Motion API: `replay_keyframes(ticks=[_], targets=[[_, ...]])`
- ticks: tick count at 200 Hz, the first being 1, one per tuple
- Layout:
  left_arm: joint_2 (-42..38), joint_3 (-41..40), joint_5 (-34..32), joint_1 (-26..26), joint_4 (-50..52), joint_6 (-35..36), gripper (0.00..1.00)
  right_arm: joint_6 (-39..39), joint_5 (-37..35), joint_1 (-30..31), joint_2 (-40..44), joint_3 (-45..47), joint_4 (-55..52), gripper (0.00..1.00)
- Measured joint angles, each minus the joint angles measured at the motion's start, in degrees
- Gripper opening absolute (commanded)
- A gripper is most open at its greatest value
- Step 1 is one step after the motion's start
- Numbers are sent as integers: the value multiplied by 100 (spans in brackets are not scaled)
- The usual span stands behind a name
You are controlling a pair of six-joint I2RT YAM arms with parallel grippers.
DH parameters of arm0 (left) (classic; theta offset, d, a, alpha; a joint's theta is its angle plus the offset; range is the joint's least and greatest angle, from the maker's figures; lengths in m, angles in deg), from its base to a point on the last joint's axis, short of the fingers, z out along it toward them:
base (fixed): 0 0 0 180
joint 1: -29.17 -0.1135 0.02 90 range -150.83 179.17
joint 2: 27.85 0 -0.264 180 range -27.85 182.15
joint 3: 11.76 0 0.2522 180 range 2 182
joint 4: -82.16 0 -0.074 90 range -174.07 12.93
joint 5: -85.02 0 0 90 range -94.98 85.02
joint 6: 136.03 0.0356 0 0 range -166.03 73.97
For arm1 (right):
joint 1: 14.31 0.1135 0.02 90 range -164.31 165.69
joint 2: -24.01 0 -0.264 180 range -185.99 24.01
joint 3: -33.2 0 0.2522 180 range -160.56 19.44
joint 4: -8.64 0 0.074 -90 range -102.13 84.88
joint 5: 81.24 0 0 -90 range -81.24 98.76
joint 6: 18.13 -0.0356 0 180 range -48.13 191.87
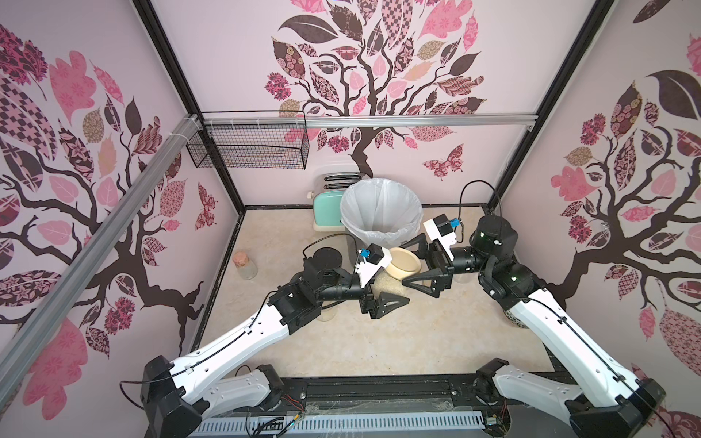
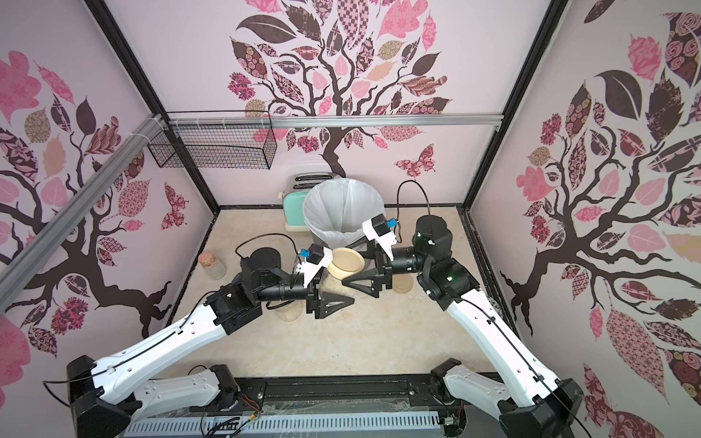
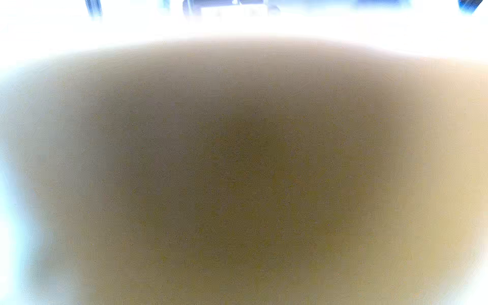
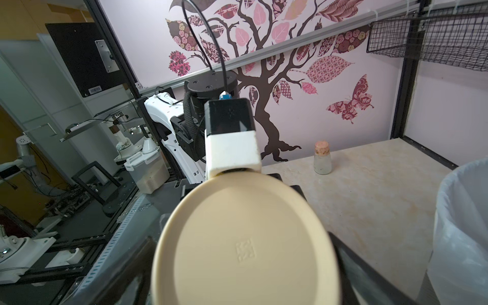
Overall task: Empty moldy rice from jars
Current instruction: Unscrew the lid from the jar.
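Leaning rightward, the jar aims its lid (beige) at right fingers.

— What fills most of the frame?
— A beige jar lid, round and very close, with a small embossed square near its middle.
— And the right gripper?
— Its dark fingers stand one on each side of the lid (too blurred to say whether they touch it).
— Beyond it?
— The left arm's black-and-white camera housing, just past the lid's far edge. A small cork-topped bottle stands upright on the marbled table, well apart from the white bin liner. A wire basket hangs on the tree-patterned wall.
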Motion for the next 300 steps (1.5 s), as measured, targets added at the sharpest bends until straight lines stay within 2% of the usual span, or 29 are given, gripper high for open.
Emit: replay_keyframes(ticks=[40,92,175,235,300], targets=[[2,7,-120,-68,-13,17,66,87,-719,9,345,0,-590,100],[107,7,-286,-122,-122,59,66,-411,-1950,9,623,-262,-1213,100],[345,7,-413,-122,-133,142,66,-1331,-2651,175,442,-566,-1519,99],[516,37,-439,-129,-127,157,66,-1261,-3373,728,273,-870,-1838,100],[599,107,-452,-140,-103,155,65,-1121,-3939,761,216,-879,-2251,99]])
